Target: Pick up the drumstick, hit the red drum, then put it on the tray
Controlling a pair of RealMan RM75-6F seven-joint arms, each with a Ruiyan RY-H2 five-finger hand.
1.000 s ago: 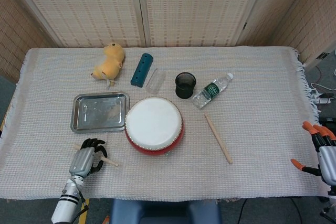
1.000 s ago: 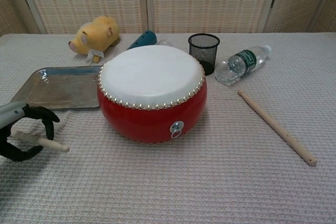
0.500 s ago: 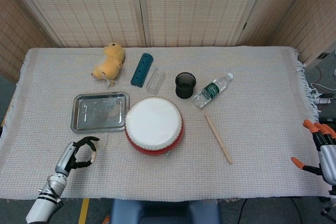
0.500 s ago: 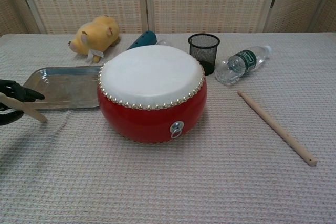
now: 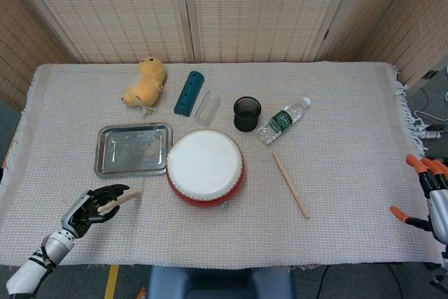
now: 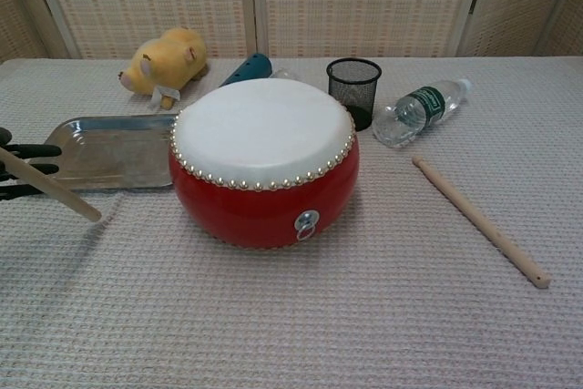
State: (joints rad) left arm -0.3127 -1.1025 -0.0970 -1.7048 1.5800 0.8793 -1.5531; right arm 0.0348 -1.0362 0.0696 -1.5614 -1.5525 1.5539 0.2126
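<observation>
Left robot hand (image 6: 20, 166) mostly beyond chest view's edge

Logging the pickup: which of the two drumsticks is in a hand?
The drumstick left of the red drum, gripped by the left hand. The other drumstick lies untouched right of it.

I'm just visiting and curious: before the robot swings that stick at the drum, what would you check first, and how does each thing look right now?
1. Wooden drumstick held by the black left hand: ok.
2. Stick tip pointing toward the round red drum with white skin: ok.
3. Drum skin bare, nothing lying on it: ok.
4. Shiny metal tray free to receive the stick later: ok.
5. Orange-tipped right hand far from the drum, holding nothing: ok.
6. Firmness of the grip on the stick: cannot tell.
</observation>
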